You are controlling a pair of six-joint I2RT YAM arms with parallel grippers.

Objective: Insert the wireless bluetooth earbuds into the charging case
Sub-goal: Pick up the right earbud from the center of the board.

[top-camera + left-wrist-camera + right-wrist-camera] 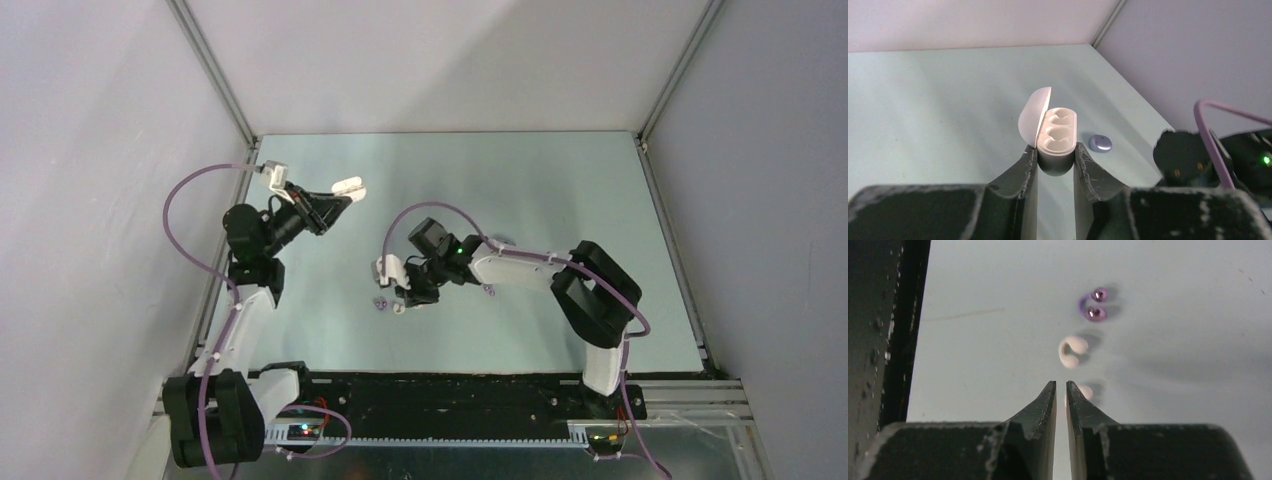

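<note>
My left gripper [1056,150] is shut on the white charging case [1058,135] and holds it above the table with its lid open; both wells look empty. It also shows in the top view [348,187]. My right gripper [1061,386] hangs low over the table with its jaws nearly together and nothing clearly between them. A white earbud [1072,350] lies just ahead of it, and a purple earbud [1093,305] lies further on. Another white bud [1087,391] peeks out beside the right fingertip. In the top view the purple earbud [380,303] lies left of the right gripper [408,296].
A closed purple case [1100,143] lies on the table to the right of the held case and behind the right arm [505,243]. A black rail [893,330] runs along the table's near edge. White walls enclose the table on three sides.
</note>
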